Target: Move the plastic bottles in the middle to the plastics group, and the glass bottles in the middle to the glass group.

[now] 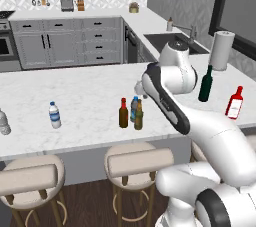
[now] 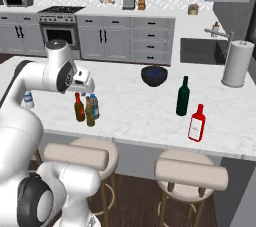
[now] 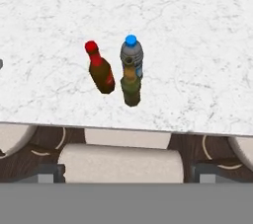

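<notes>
Hand open above three middle bottles (upright).

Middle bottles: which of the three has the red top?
The dark brown bottle, standing apart at one end. The olive-amber bottle has a brown top; the bluish plastic bottle right behind it has a blue cap.

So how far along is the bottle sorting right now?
Nothing sorted yet. The red-topped dark brown bottle, olive-amber bottle and blue-capped plastic bottle stand mid-counter together. The hand holds nothing. All three must go: glass to the green wine bottle, plastic to the water bottle.
</notes>
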Tool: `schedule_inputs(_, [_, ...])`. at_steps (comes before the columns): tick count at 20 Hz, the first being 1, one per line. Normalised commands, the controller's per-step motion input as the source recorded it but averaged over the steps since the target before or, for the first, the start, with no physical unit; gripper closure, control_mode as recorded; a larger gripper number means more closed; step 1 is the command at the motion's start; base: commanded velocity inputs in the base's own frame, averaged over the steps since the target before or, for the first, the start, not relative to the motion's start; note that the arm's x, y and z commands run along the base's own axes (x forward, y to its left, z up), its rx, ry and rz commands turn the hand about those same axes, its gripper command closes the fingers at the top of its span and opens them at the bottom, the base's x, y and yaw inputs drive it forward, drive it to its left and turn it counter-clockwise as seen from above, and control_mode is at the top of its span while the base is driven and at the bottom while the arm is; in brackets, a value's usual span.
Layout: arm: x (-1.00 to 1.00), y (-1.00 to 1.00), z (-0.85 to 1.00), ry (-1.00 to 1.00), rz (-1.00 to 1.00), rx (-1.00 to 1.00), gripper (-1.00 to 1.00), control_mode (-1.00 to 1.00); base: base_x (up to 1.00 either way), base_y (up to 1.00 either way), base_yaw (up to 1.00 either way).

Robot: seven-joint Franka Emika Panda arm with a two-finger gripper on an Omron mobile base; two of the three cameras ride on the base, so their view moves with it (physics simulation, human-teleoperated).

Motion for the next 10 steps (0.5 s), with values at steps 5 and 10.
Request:
schedule_inputs(5, [0.4,0.01,-0.14,0.0,0.0,0.05,-1.0,-1.0,0.0,0.0,0.0])
schedule_inputs(10, [0.38,0.0,-0.3,0.0,0.0,0.0,-1.0,-1.0,0.0,0.0,0.0])
